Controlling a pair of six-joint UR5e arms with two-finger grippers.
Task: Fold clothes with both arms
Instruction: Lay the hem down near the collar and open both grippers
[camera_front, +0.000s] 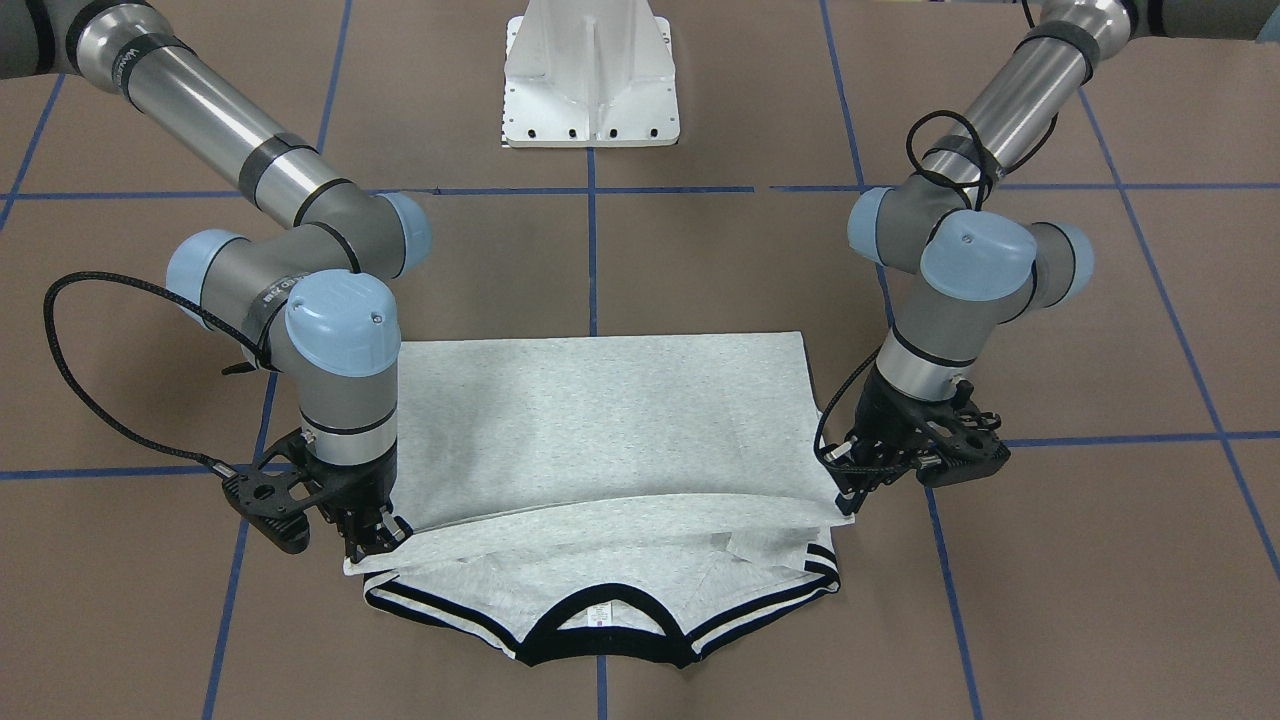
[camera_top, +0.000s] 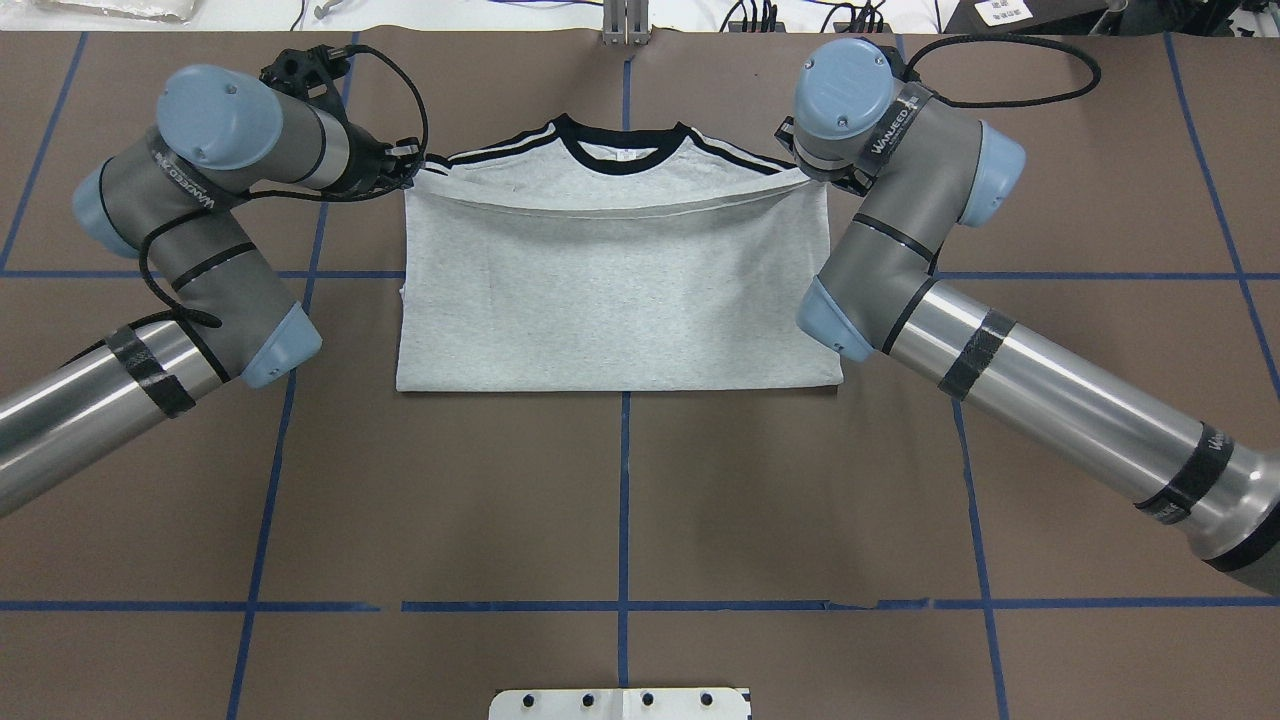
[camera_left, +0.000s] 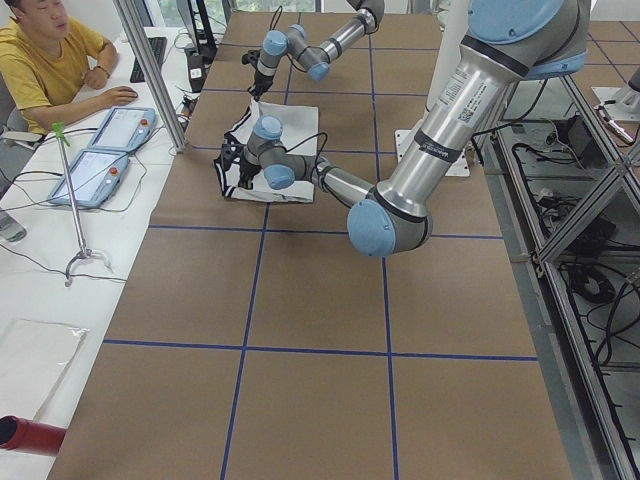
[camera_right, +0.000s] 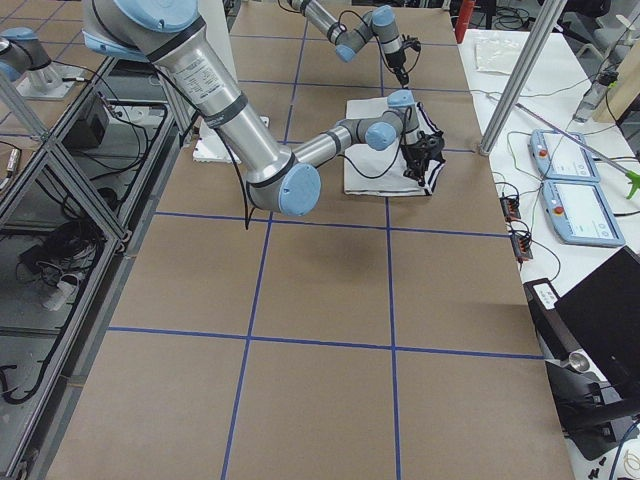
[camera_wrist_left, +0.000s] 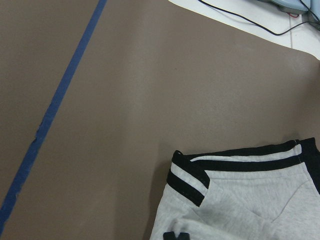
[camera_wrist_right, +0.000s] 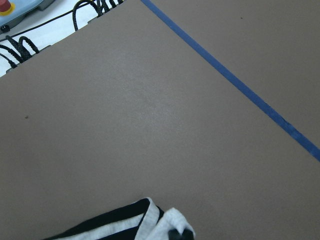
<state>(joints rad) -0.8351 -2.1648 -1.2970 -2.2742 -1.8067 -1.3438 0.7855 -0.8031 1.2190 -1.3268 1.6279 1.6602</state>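
Note:
The light grey T-shirt (camera_front: 600, 430) lies folded across on the brown table, its lower half doubled over towards the black collar (camera_front: 605, 630). The striped shoulders still show beyond the folded edge. My left gripper (camera_front: 848, 492) is shut on one corner of that upper layer, beside the striped sleeve (camera_wrist_left: 190, 182). My right gripper (camera_front: 378, 538) is shut on the opposite corner. In the overhead view the T-shirt (camera_top: 615, 290) sits between the left gripper (camera_top: 412, 163) and the right gripper (camera_top: 808, 172), both at its far edge. The print is hidden.
The white pedestal (camera_front: 592, 75) stands behind the shirt at the robot's side. Blue tape lines (camera_top: 625, 500) cross the table. Beyond the far table edge a seated person (camera_left: 50, 60) works at a white bench with two pendants (camera_left: 110, 140) and cables.

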